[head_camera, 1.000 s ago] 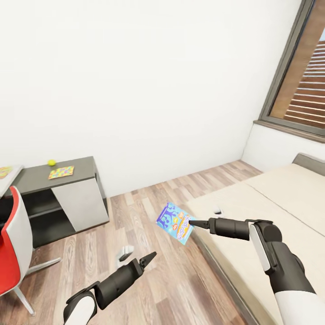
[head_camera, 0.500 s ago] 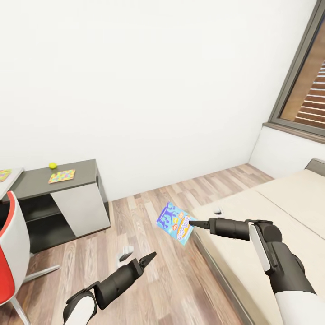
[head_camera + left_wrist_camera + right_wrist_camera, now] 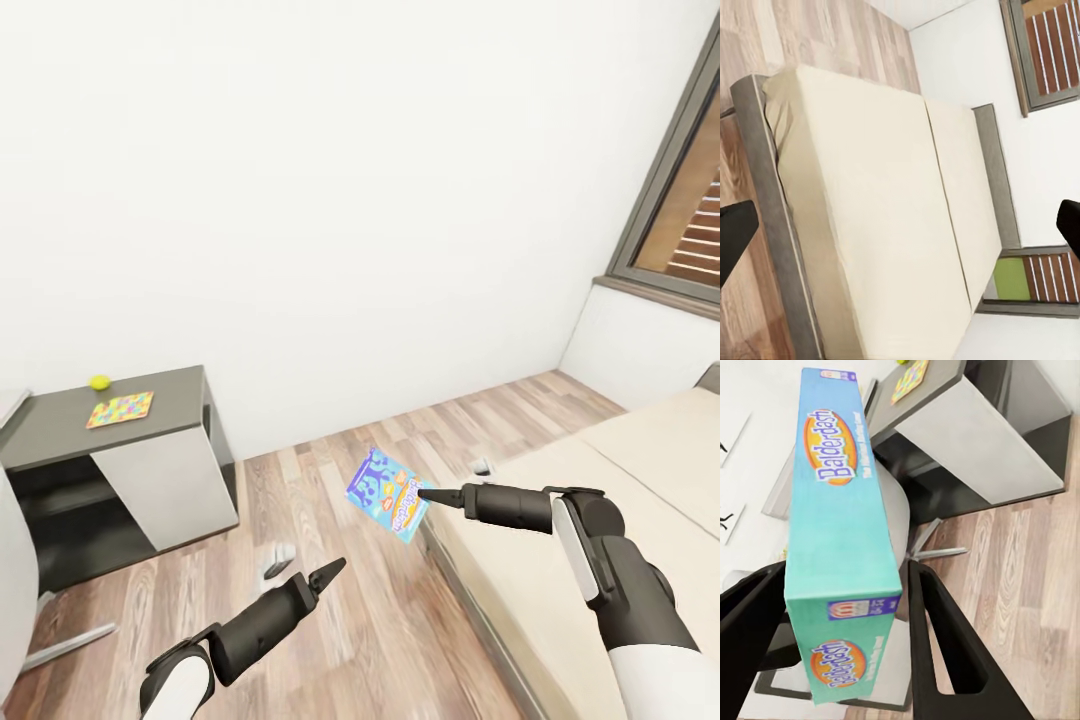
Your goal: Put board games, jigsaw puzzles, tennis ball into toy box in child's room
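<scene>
Carrying the blue board game (image 3: 389,494) clamped in the right gripper (image 3: 424,493), the robot stood between the bed (image 3: 600,500) and the table (image 3: 110,425), with the box held over the floor. The left gripper (image 3: 328,575) hung apart and empty. A jigsaw puzzle (image 3: 120,409) and the tennis ball (image 3: 100,382) lay on the table's dark wing. Next, it probably needed to reach the toy box.

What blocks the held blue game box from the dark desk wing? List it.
Nothing visible does. The right gripper holds the blue game box over bare wood floor, which runs open to the dark desk wing; the toy box isn't visible.
</scene>
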